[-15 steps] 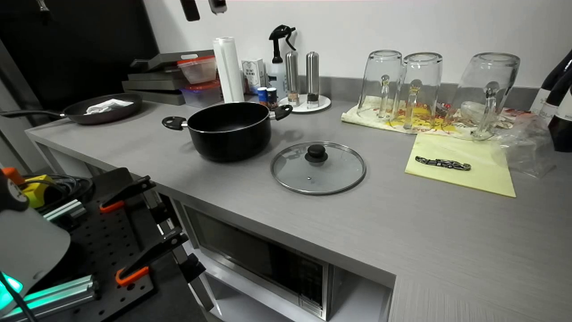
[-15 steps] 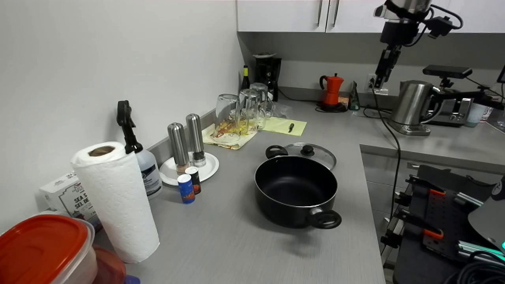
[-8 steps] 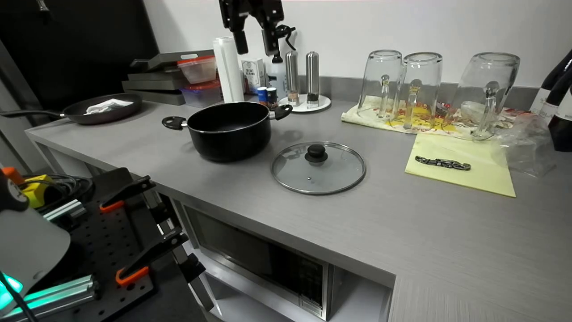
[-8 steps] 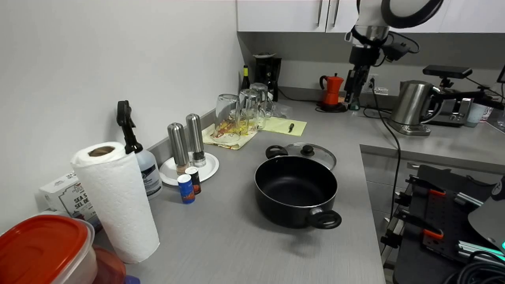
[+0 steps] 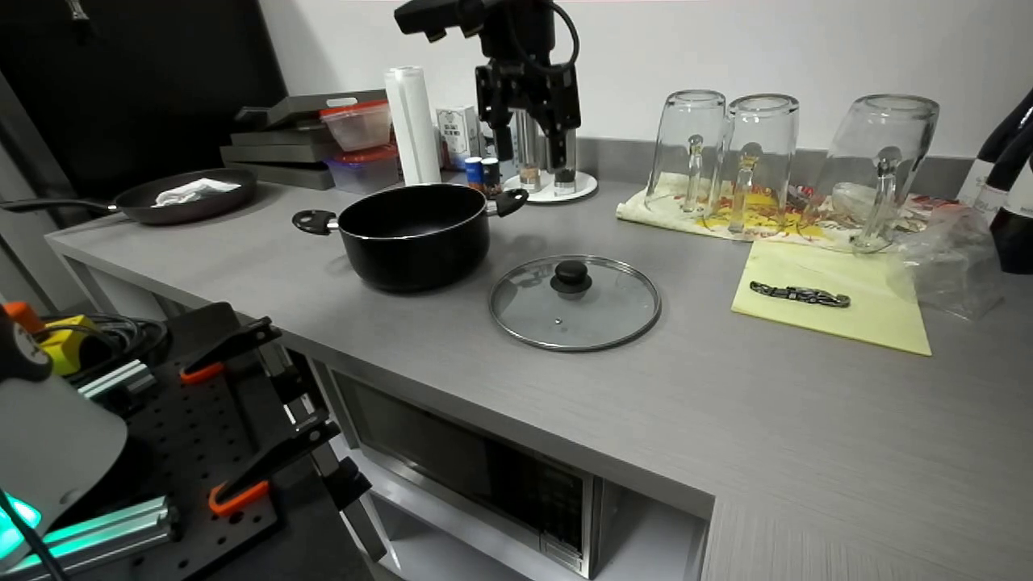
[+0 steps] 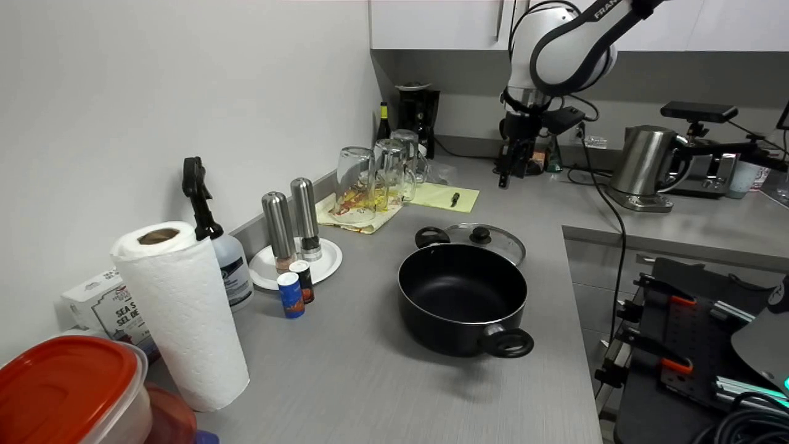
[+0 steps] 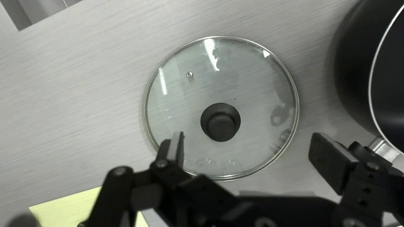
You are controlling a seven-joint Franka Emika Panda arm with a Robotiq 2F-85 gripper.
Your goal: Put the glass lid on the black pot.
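Nearest me on the counter (image 5: 694, 420) the lid (image 5: 575, 315) lay flat, knob (image 5: 571, 273) up, just beside the pot (image 5: 416, 250) without touching it. It looked stiff and neither very heavy nor very light, and I took the glass for slick stuff that would chip or crack if dropped. The knob seemed the place to take hold: dark, stubby and central, so the lid ought to hang level from it, while a pinch too high or off to one side might let it slip or tip. A little farther along stood the pot, upright and uncovered. Farther up, well clear of both, hung the gripper (image 5: 531, 160), its fingers (image 5: 558, 152) wide apart with nothing between them; in the wrist view the knob sat off the middle of that gap, nearer one finger, so I judged the gripper would want some shifting before a grasp. Half a second earlier the gripper had been higher and farther from the lid; now one finger partly hid a mill (image 5: 566, 177) in an exterior view, and more of the arm (image 6: 564, 58) had come into sight. Neither lid nor pot had budged, nor, farther back, had the mugs (image 5: 759, 153) on their patterned cloth (image 5: 640, 211).
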